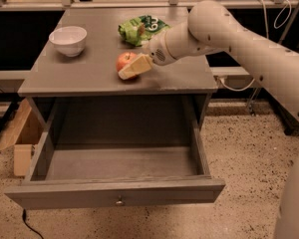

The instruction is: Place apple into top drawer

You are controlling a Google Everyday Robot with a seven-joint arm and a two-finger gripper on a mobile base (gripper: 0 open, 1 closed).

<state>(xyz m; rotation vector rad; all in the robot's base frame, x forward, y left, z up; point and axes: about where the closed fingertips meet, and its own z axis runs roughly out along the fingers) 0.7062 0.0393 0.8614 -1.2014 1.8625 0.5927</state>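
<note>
Clearly the grasp is the step in hand: in the camera view the apple [123,59] sits on the cabinet top [84,76], near its front edge, while the top drawer [114,194] stands pulled out below. The gripper [132,68] touches the apple's lower right side; whether it is spread or clamped, I cannot tell. Next, I judge, comes a firm hold, a lift, then carrying forward over the drawer.

apple [123,59] red-orange | tool [126,72] cream, beside apple | top drawer [114,196] grey | bowl [68,40] white
</note>
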